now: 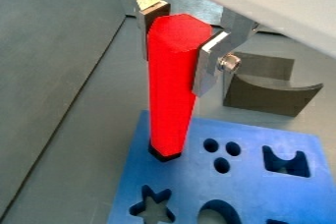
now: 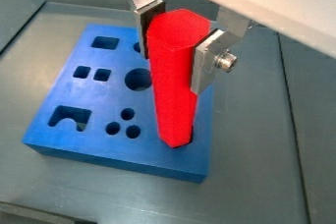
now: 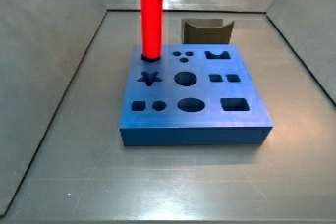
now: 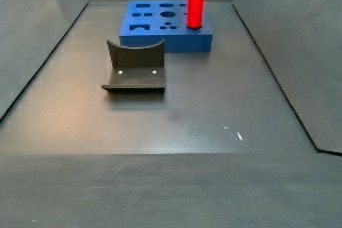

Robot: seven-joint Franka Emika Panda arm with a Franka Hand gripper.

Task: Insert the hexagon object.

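Hand (image 2: 178, 31) grips upright hexagon object (image 2: 176, 81), lower end just at the hole's mouth.

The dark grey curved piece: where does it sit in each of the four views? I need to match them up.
Wrist view: the dark grey curved piece lies beyond the blue block, behind the gripper.
Wrist view: only its edge shows, at the bottom left corner.
Side view: behind the block's far edge.
Side view: in front of the block, mid-floor.
Shared landmark: the upright hexagon object standing on the block.
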